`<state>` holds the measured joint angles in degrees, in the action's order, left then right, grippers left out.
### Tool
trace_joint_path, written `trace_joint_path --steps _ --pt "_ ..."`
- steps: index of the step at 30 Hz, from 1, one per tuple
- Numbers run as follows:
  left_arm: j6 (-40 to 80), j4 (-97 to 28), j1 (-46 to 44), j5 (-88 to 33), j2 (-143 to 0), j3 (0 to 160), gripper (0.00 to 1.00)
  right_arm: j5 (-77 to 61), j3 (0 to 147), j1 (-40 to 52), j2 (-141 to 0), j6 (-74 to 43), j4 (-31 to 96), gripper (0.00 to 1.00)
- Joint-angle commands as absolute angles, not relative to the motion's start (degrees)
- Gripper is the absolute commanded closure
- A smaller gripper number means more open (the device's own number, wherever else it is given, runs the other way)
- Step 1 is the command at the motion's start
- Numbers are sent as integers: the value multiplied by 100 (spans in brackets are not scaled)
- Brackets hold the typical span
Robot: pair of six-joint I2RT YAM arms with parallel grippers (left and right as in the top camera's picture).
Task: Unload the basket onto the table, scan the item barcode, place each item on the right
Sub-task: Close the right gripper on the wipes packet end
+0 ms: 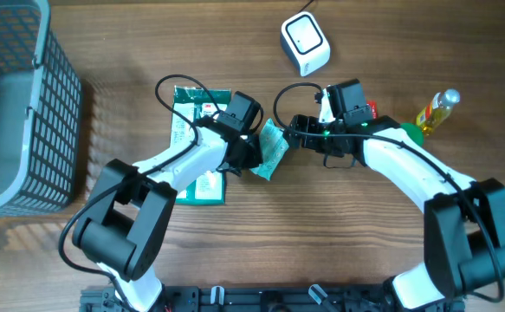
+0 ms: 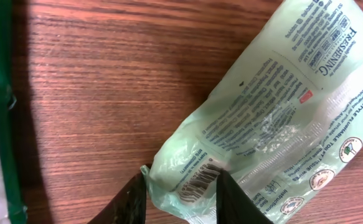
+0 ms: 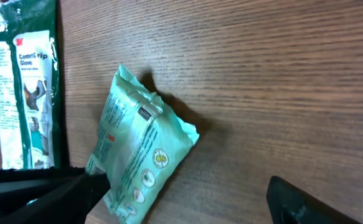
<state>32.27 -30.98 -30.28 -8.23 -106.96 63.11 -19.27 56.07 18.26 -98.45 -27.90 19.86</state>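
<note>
Left gripper (image 2: 181, 177), angled down, pinches wipes pack (image 2: 274, 106) barcode end; right gripper (image 1: 290, 132) alongside, spread wide, empty.

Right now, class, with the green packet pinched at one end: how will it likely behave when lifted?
The green packet is probably floppy: its film is creased, so its free end may sag from the left gripper. The glossy film looks slippery, so the end pinch could slide. Being flattish, it seems unlikely to roll.
</note>
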Motion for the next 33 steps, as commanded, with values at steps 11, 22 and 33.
trace_joint_path --steps 11,22,33 --pt "3242 -3103 -3044 -609 -11076 6259 73 -3505 5660 1791 -11450 -2867 757 39" --pt "3242 -3107 -3044 -609 -11076 6259 73 -3905 5662 1791 -11498 -2823 825 72" --pt "3208 -3103 -3013 -414 -10980 6270 93 -3691 5662 1791 -11498 -2700 821 96"
